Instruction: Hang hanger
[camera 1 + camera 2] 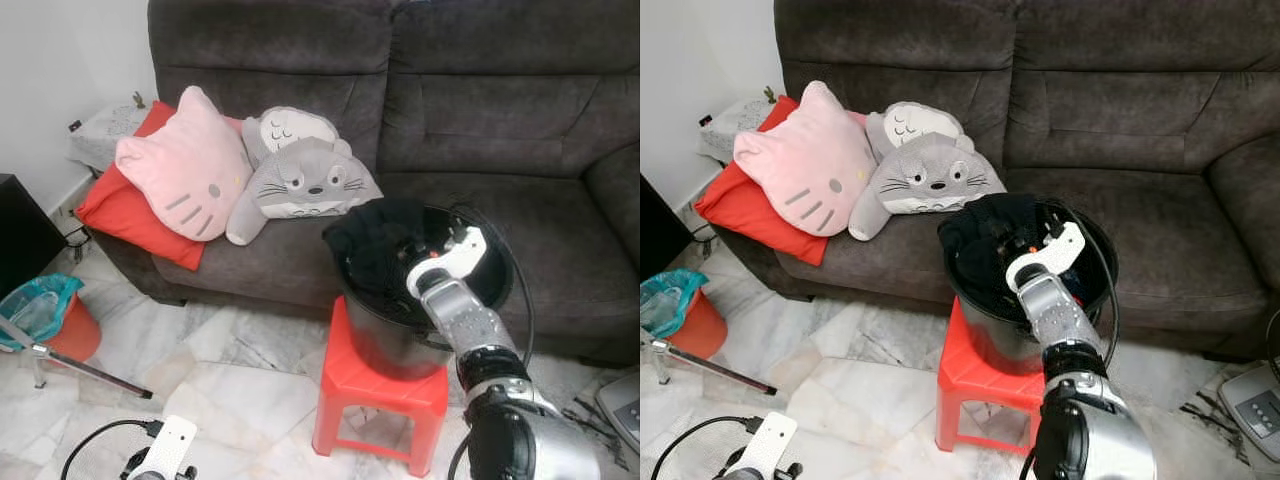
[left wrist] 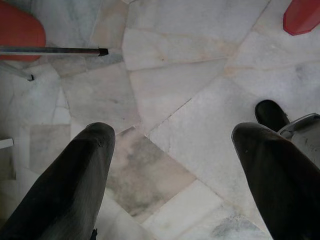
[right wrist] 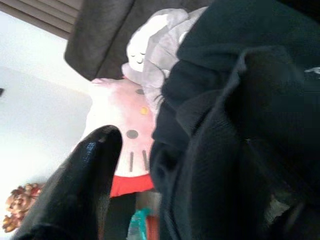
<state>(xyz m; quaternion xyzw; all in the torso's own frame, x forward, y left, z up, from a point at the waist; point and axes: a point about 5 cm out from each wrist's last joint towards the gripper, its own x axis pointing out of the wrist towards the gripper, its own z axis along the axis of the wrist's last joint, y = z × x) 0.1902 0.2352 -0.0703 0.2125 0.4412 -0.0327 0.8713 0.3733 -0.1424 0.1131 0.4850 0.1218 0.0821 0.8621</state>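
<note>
**Right gripper in bucket of dark clothing**

Right gripper reaches into black bucket, against black garment; finger spread cannot be told. Left gripper spread wide above marble floor. Bucket sits on red stool before grey sofa. Hanger not discernible.
</note>
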